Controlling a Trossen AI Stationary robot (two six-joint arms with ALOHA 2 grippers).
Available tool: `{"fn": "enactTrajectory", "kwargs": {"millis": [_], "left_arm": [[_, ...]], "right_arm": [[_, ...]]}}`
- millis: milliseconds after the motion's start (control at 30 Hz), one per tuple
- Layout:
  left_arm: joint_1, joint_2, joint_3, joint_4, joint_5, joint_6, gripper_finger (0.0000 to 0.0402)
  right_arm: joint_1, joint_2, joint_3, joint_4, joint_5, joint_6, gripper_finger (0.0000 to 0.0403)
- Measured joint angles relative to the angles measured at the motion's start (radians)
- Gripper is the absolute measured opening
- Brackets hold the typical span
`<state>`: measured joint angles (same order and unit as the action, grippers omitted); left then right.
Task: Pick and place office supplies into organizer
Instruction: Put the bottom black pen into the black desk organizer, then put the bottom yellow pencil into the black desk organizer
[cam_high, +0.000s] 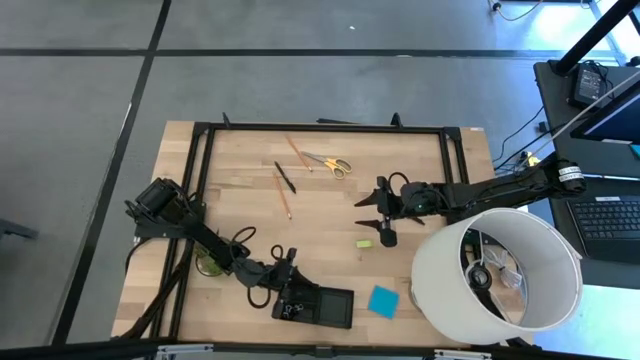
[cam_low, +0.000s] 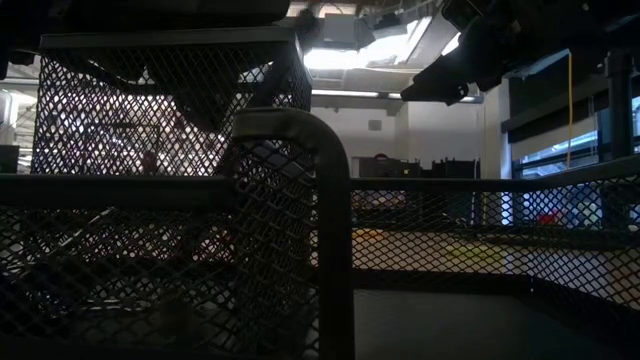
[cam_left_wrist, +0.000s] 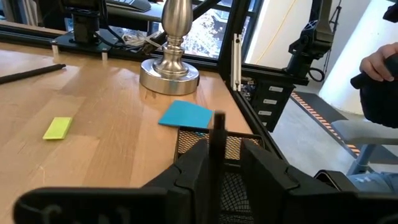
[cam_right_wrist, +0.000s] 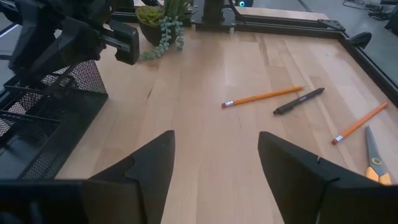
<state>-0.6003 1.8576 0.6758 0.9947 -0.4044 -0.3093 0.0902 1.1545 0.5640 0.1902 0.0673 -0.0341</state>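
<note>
My left gripper is shut on a thin black pen and hovers at the left end of the black mesh organizer, near the table's near edge. My right gripper is open above mid-table and touches nothing. The small yellow block lies flat just near of it. The blue note pad lies flat to the right of the organizer. Yellow-handled scissors, two orange pencils and another black pen lie toward the far side. My left gripper pinches the thin black pen between its two fingers. One end of the pen sticks out past the fingertips, over the organizer's mesh wall. The fingers hide the pen's other end and the exact place of contact.
A large white lampshade stands at the table's near right corner, its metal base beside the note pad. A small green plant sits under the left arm. A black frame borders the table. A person's hand shows beyond the table.
</note>
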Motion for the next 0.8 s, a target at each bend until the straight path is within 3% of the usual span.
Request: {"fn": "enactTrajectory", "kwargs": {"millis": [433,800], "left_arm": [[0.001,-0.014,-0.003,0.005,0.01,0.078,0.0108],[0.017,-0.172,-0.003,-0.07,0.009,0.121,0.0109]], "right_arm": [[0.0,0.0,0.0,0.0,0.0,0.0,0.0233],[0.0,0.0,0.0,-0.002,0.0,0.003,0.0233]]}}
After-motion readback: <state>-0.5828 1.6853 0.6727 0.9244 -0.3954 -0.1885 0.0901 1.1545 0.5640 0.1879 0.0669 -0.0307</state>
